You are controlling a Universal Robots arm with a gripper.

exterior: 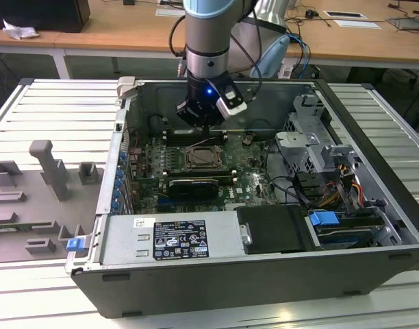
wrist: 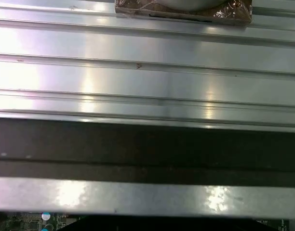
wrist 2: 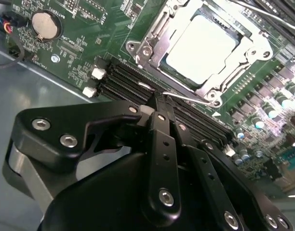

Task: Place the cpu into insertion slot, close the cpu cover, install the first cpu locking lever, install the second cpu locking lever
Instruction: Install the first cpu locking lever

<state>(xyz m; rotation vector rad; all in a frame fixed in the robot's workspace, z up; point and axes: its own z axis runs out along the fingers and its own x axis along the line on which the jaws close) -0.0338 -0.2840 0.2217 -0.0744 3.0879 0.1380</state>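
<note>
Fingers [wrist 2: 162, 130] pinched beside cpu cover [wrist 2: 205, 83]; cpu [wrist 2: 201, 42] seated

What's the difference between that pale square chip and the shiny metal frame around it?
The cpu is a solid, matte, pale square; the cpu cover is a shiny frame with an open centre. The cpu lies inside, the cpu cover rings it. Both lie flat on the green board.

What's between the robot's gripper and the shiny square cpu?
In the second wrist view, long black slots and a thin wire lever lie between the gripper and the cpu.
</note>
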